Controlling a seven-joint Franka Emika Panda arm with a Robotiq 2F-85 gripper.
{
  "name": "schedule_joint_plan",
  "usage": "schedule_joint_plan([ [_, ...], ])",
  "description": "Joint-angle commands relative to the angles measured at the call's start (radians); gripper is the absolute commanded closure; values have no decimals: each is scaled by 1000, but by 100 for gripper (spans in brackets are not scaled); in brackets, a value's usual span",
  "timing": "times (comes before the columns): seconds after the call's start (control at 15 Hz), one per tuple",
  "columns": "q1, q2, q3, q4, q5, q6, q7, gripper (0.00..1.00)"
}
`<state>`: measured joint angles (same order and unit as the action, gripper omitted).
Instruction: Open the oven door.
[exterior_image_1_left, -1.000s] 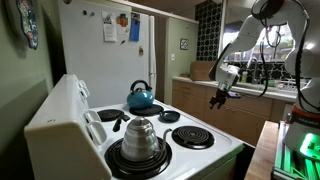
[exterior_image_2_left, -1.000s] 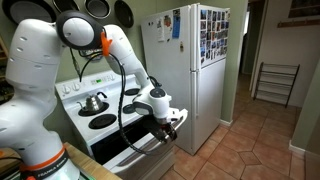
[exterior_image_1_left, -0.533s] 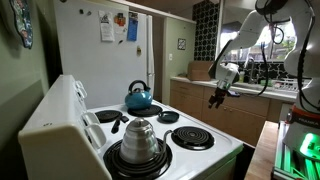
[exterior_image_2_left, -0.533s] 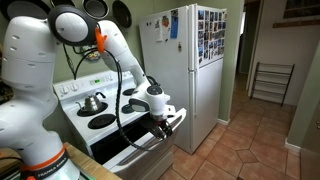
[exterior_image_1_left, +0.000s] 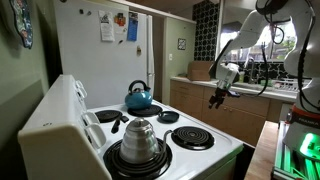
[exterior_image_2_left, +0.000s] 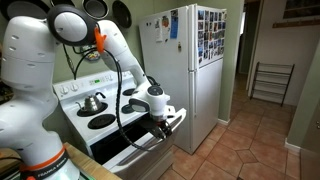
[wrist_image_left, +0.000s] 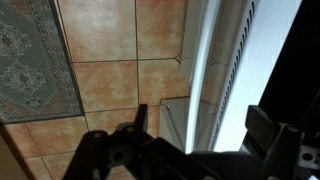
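The white enamel oven door (exterior_image_2_left: 128, 160) is the front panel of the white four-coil range (exterior_image_1_left: 185, 158), just under the cooktop lip; the black two-finger gripper (exterior_image_2_left: 168, 124) hangs right at the door's top edge, by the long white door handle (wrist_image_left: 205, 70). In the wrist view the jaws look spread wide with that handle running between them; can't tell if either one touches it. My take: clamp squarely on the bar first, then pull out and down in an arc around the bottom hinge, not straight back; otherwise the grip might slip off.
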<state>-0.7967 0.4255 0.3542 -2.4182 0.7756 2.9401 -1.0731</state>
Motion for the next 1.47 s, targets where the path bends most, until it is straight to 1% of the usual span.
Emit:
schedule_joint_plan([
  [0.0,0,0,0,0,0,0,0,0],
  [0.4,0,0,0,0,0,0,0,0],
  [0.47,73,-2,-84,-23,-77,37,80,0],
  [0.53,49,-31,-67,-26,-62,22,59,0],
  [0.6,67,-65,-86,-42,-75,27,76,0],
  [0.73,62,-162,-69,-77,-72,6,52,0],
  [0.8,86,-221,-90,-104,-97,-3,82,0],
  [0.93,96,-331,-89,-142,-126,-24,98,0],
  [1.0,96,-386,-77,-154,-129,-37,103,0],
  [1.2,108,-552,-56,-183,-167,-129,171,0],
  [1.33,111,-644,-35,-180,-208,-219,243,0],
  [1.4,288,-684,-204,-178,-278,-263,317,0],
])
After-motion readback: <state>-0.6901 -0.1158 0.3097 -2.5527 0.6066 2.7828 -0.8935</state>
